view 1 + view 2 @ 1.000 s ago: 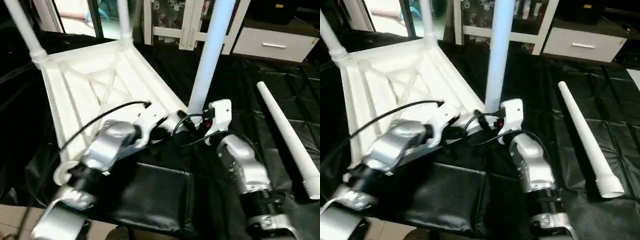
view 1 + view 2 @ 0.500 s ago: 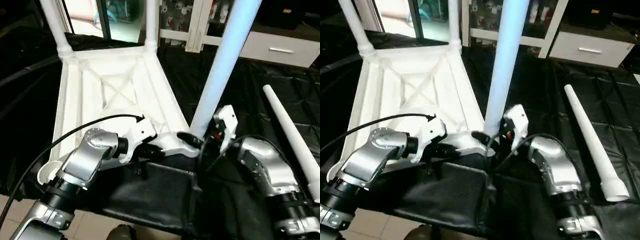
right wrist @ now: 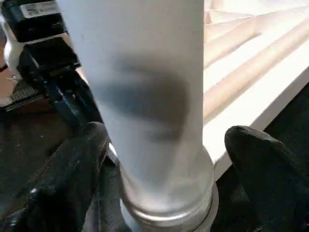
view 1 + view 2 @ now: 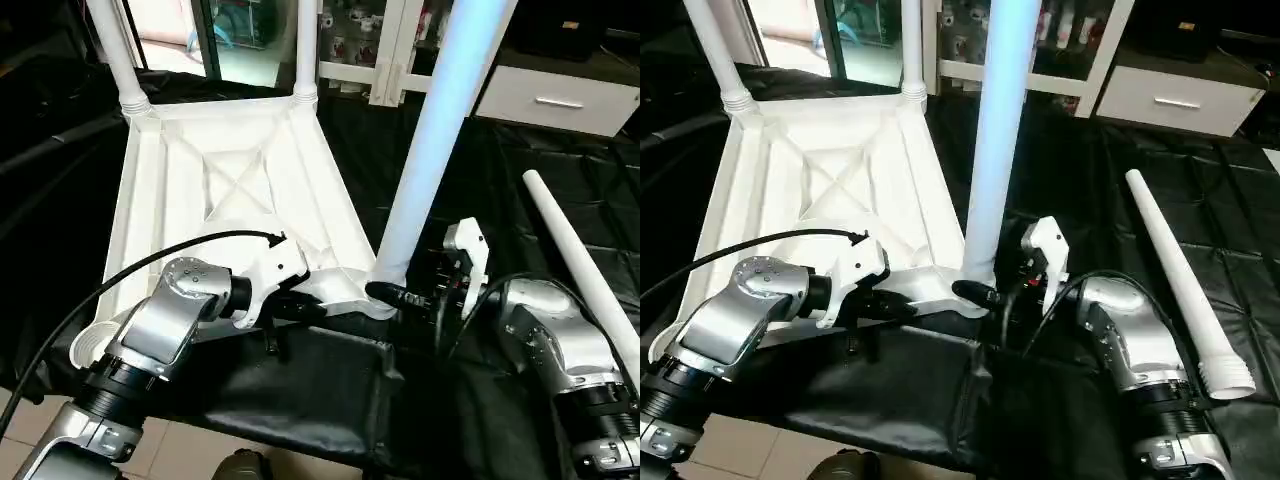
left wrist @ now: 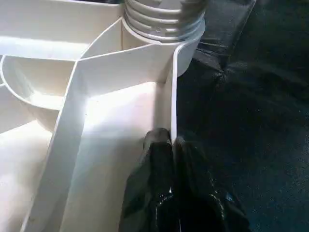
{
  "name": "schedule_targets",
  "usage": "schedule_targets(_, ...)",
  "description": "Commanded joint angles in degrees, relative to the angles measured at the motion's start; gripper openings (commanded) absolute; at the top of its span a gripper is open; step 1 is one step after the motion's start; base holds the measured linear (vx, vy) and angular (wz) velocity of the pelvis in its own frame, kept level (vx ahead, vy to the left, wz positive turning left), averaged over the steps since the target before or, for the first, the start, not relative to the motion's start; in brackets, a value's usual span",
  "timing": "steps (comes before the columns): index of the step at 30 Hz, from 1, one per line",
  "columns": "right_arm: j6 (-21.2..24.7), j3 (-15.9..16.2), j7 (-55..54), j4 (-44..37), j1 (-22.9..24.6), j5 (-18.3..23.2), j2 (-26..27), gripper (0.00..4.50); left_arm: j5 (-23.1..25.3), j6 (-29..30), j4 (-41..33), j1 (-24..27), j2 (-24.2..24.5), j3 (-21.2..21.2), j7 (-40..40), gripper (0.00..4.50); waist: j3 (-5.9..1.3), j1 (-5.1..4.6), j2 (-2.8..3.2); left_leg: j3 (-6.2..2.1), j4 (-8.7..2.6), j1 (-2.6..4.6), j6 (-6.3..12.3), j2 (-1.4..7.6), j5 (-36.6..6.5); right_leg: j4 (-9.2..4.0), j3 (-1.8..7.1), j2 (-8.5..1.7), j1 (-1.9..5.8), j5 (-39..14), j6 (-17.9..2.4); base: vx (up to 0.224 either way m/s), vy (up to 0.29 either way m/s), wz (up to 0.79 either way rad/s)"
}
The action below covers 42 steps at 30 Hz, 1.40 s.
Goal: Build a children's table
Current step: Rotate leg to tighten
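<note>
The children's table top (image 4: 230, 190) lies upside down on the black sheet, its X-ribs facing up. Two white legs (image 4: 115, 50) (image 4: 305, 45) stand in its far corner sockets. A third leg (image 4: 440, 130) stands in the near right socket. The near left socket (image 4: 90, 345) holds nothing. My left gripper (image 5: 166, 140) is shut on the top's near rim, close to that third leg. My right gripper (image 3: 164, 164) is open, one finger (image 3: 72, 169) on each side of the leg's ribbed base. A loose leg (image 4: 580, 270) lies on the sheet at the right.
The black-sheeted work table (image 4: 560, 150) drops off at its front edge just below my forearms. White cabinets with a drawer (image 4: 560, 100) stand behind it. A black cable (image 4: 150, 265) arcs over my left forearm.
The head camera has swung, so the whole picture has shifted. My right forearm has drawn out to the right, its fingers staying around the near leg's base. The left grip on the rim is unchanged.
</note>
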Motion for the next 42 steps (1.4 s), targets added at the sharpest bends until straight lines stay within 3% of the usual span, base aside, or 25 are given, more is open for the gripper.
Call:
schedule_targets(1,-0.81,0.46,0.65,0.25,0.28,0.25,-0.58,3.73,-4.60,-1.84,-2.32,-0.66,-1.22,-0.19,-2.77,0.00,-4.33,-0.23,-0.61,-1.11,-4.10,1.68,3.46,2.70,-15.21,-3.94,1.85,-2.68,2.75,-17.43,-12.72,0.000,0.000,0.00)
schedule_targets(4,-1.65,1.06,1.38,1.04,0.06,-0.87,-0.77,3.43,-4.58,-1.77,-2.22,-0.81,-1.21,-0.28,-2.96,0.00,-4.31,-0.22,-0.64,-1.12,-4.08,1.62,3.56,2.69,-14.82,-3.85,1.82,-2.65,2.75,-17.04,-12.76,0.000,0.000,0.00)
schedule_targets(13,-3.51,2.32,0.67,2.37,-0.26,-3.24,-0.83,3.43,-4.60,-1.60,-2.34,-0.91,-1.38,-0.58,-3.05,0.00,-4.23,-0.21,-0.69,-1.12,-4.12,1.67,3.54,2.71,-15.25,-3.95,1.85,-2.64,2.72,-17.84,-12.62,0.000,0.000,0.00)
schedule_targets(14,-2.92,2.08,0.62,2.56,-0.43,-2.80,-0.64,3.78,-4.58,-1.61,-2.31,-0.94,-1.39,-0.61,-3.09,0.00,-4.26,-0.21,-0.66,-1.14,-4.11,1.69,3.57,2.71,-15.24,-3.96,1.84,-2.66,2.72,-17.87,-12.68,0.000,0.000,0.00)
schedule_targets(20,-4.72,2.49,-0.06,2.97,-0.70,-3.81,-0.24,4.19,-4.45,-1.65,-2.26,-1.03,-1.49,-0.60,-3.15,0.00,-4.23,-0.23,-0.67,-1.11,-4.10,1.66,3.71,2.73,-15.06,-3.88,1.82,-2.61,2.69,-17.18,-12.86,0.000,0.000,0.00)
schedule_targets(30,-5.09,2.50,0.33,4.84,-1.45,-3.79,0.28,4.19,-4.38,-1.51,-2.44,-0.93,-1.25,-0.70,-3.26,0.00,-4.22,-0.24,-0.68,-1.12,-4.10,1.66,3.82,2.71,-14.99,-3.87,1.82,-2.63,2.74,-17.24,-12.89,0.000,0.000,0.00)
schedule_targets(31,-5.16,2.48,0.34,5.01,-1.49,-3.79,0.32,3.92,-4.37,-1.52,-2.43,-0.94,-1.24,-0.70,-3.26,0.00,-4.25,-0.23,-0.67,-1.11,-4.08,1.65,3.83,2.71,-14.86,-3.86,1.82,-2.65,2.75,-17.14,-12.92,0.000,0.000,0.00)
schedule_targets(33,-5.39,2.55,0.40,5.24,-1.51,-3.89,0.32,3.92,-4.35,-1.51,-2.42,-0.94,-1.26,-0.71,-3.22,0.00,-4.20,-0.26,-0.69,-1.12,-4.12,1.65,3.78,2.74,-15.07,-3.88,1.83,-2.64,2.73,-17.25,-12.92,0.000,0.000,0.00)
schedule_targets(42,-6.26,2.38,0.12,6.22,-1.79,-3.91,0.64,3.00,-4.27,-1.63,-2.18,-1.00,-1.24,-0.75,-3.22,0.00,-4.16,-0.28,-0.66,-1.13,-4.17,1.66,3.69,2.74,-15.52,-3.95,1.84,-2.65,2.72,-17.80,-12.75,0.000,0.000,0.00)
